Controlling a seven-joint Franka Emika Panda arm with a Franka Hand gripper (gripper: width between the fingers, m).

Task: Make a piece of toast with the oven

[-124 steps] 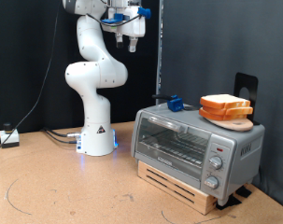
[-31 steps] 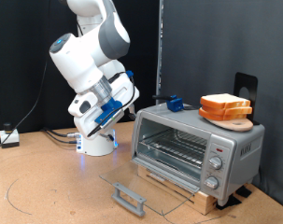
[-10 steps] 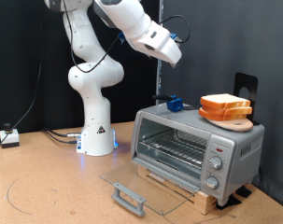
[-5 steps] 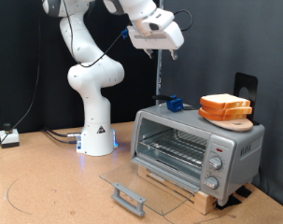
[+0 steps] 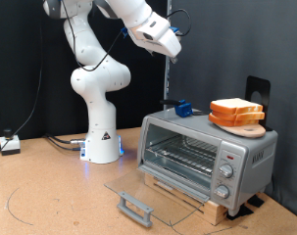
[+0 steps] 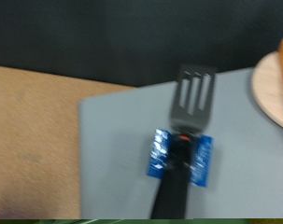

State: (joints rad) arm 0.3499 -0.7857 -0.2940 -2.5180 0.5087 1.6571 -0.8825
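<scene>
The oven (image 5: 248,147) stands at the exterior view's right on a wooden slatted base. Its glass door (image 5: 153,194) lies dropped open, with the grey bar handle (image 5: 135,208) low in front and the wire rack showing inside. The slices of toast (image 5: 236,106) lie on a round wooden board (image 5: 250,127) on the oven's top. A black spatula with a blue wrap (image 5: 182,109) lies on the top's far corner. My gripper (image 5: 173,51) hangs high above that corner, holding nothing. The wrist view shows the spatula (image 6: 183,140) on the grey oven top (image 6: 113,131). My fingers do not show there.
The wooden slatted base (image 5: 192,199) sits under the oven. The board's edge (image 6: 275,93) shows beside the spatula in the wrist view. A black stand (image 5: 257,90) rises behind the toast. The arm's base (image 5: 101,147) and cables (image 5: 9,144) are at the exterior view's left on the brown table (image 5: 50,196).
The oven door, shut at first, now lies open. The arm has risen from low beside the door to high above the oven; in the last half second the gripper tilted and shifted slightly.
</scene>
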